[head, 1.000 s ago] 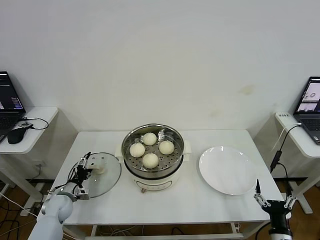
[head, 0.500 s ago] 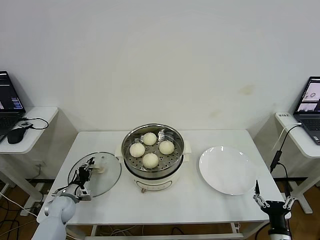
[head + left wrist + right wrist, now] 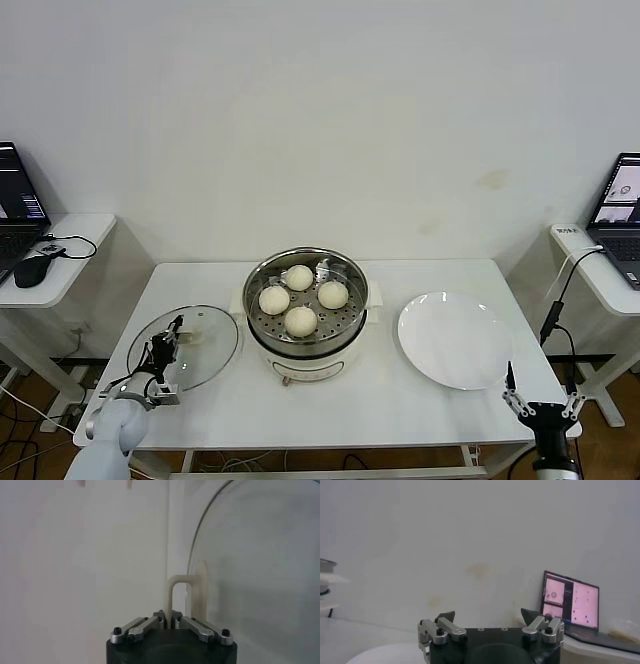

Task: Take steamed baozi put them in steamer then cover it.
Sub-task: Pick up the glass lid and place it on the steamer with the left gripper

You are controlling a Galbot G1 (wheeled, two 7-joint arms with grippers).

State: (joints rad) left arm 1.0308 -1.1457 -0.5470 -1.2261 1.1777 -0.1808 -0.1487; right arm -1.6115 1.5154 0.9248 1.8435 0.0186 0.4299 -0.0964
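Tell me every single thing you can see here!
baozi: four, cream-white, inside the steamer.
steamer: one, shiny steel on a cream base, table middle.
glass lid: one, clear, on the table left of the steamer.
plate: one, white, bare, right of the steamer.
table: one, white.
laptops: two, on side desks.
mouse: one, black, left desk.
left gripper: jaws shut on the lid's handle.
right gripper: jaws open, idle at the table's front right corner.

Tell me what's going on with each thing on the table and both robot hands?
steamer: uncovered, four buns inside.
steamed baozi: sitting on the steamer's tray.
cover: off the pot, handle gripped.
plate: empty.
left gripper: shut on the cover's handle.
right gripper: open, idle at table's edge.
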